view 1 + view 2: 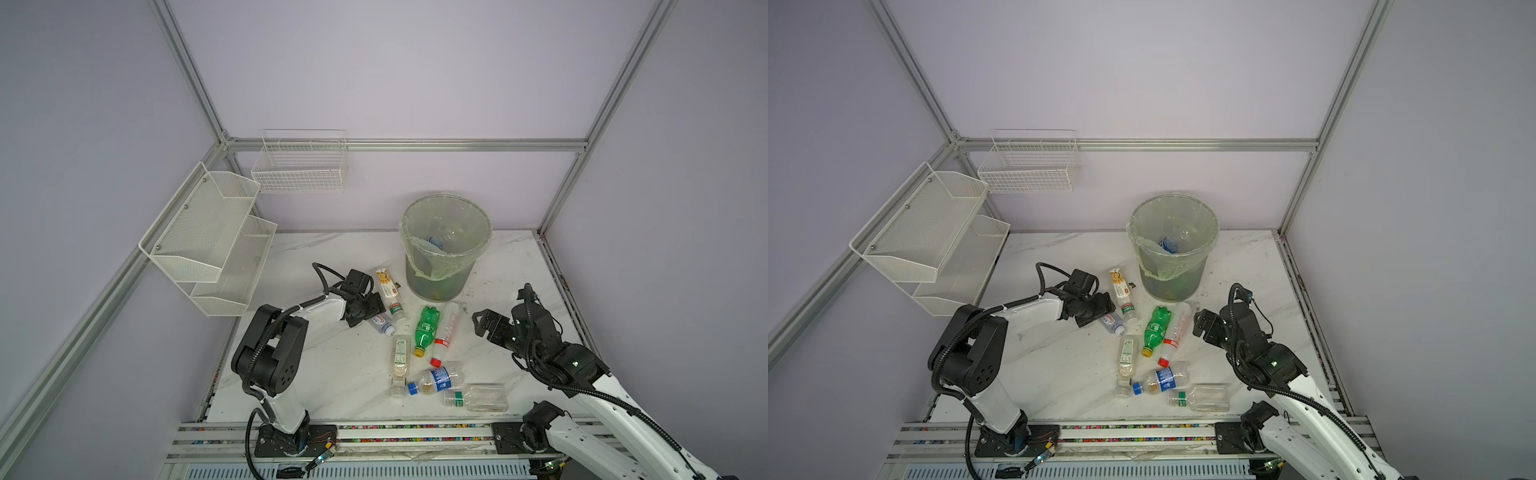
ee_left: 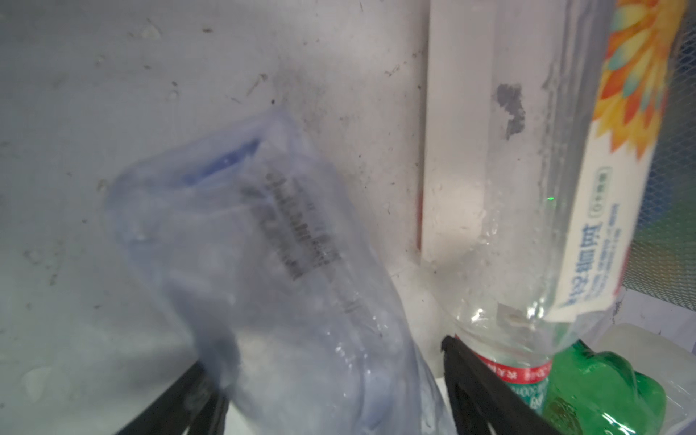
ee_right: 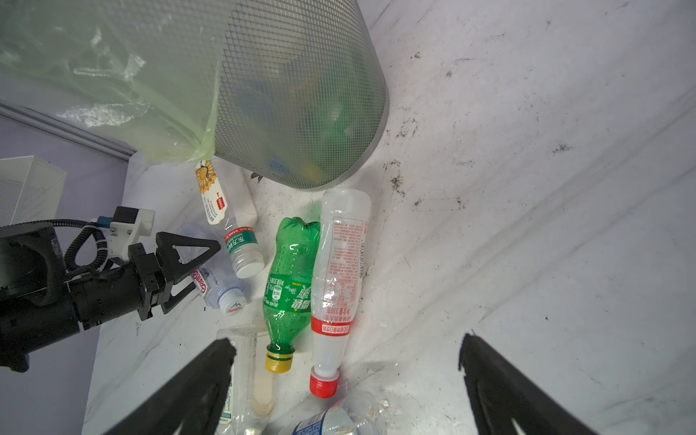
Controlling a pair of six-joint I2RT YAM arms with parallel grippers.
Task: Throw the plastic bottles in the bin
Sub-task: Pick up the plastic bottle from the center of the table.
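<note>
Several plastic bottles lie on the marble table in front of the bin (image 1: 419,272), a grey bucket lined with a pale green bag; at least one bottle (image 1: 439,241) lies inside it. My left gripper (image 1: 371,312) straddles a small clear bluish bottle (image 1: 383,324) lying on the table. In the left wrist view this bottle (image 2: 263,282) fills the space between the fingers (image 2: 474,376), with a gap on one side. My right gripper (image 1: 481,324) hangs open and empty, right of a green bottle (image 1: 427,330) and a white red-capped bottle (image 1: 446,332).
A sunflower-label bottle (image 1: 388,291) lies right beside the left gripper. Nearer the front lie a tan bottle (image 1: 400,357), a blue-label bottle (image 1: 436,378) and a wide clear one (image 1: 478,398). White wire baskets (image 1: 208,241) hang on the left wall.
</note>
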